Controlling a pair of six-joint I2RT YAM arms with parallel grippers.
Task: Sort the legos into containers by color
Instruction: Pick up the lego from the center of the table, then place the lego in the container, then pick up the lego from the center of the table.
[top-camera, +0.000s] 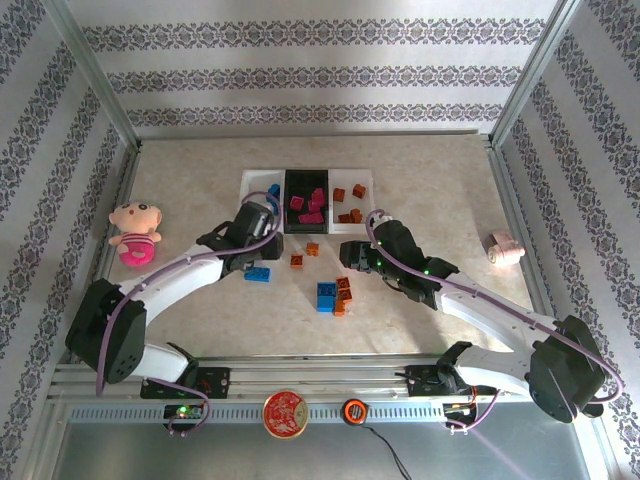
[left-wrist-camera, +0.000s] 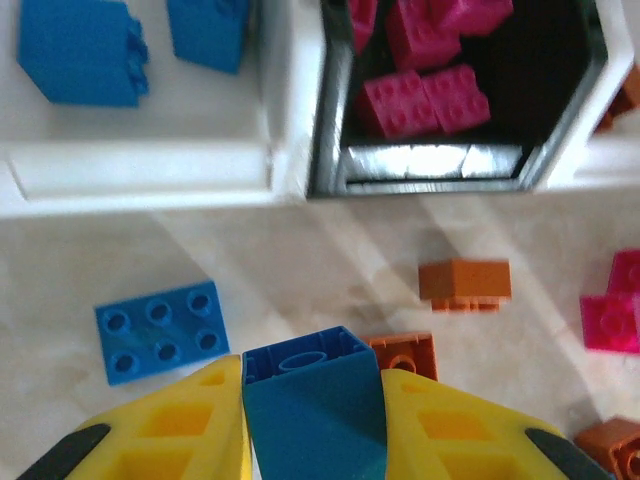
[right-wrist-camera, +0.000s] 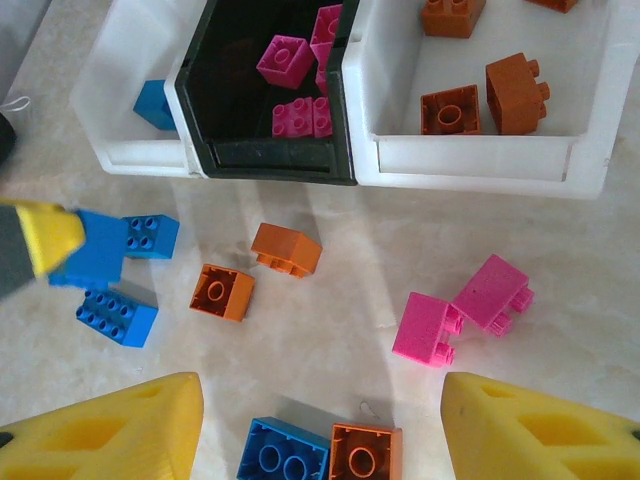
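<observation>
My left gripper (left-wrist-camera: 312, 420) is shut on a blue lego (left-wrist-camera: 315, 400), its yellow fingers pressed against both sides, just in front of the containers (top-camera: 305, 200). The left white bin (left-wrist-camera: 140, 165) holds blue legos, the black bin (right-wrist-camera: 270, 155) holds magenta ones and the right white bin (right-wrist-camera: 480, 155) holds orange ones. My right gripper (right-wrist-camera: 325, 425) is open over the table, with a blue lego (right-wrist-camera: 285, 462) and an orange lego (right-wrist-camera: 365, 458) lying nearer to me than its fingers. Loose on the table are two pink legos (right-wrist-camera: 425, 328), several orange legos (right-wrist-camera: 287, 248) and a flat blue lego (left-wrist-camera: 160, 330).
A pink plush doll (top-camera: 135, 233) lies at the table's left side and a pink-white roll (top-camera: 503, 247) at its right. Metal frame rails (top-camera: 300, 140) border the table. Both arms reach inward toward the middle, their grippers (top-camera: 252, 258) (top-camera: 350, 252) about a hand's width apart.
</observation>
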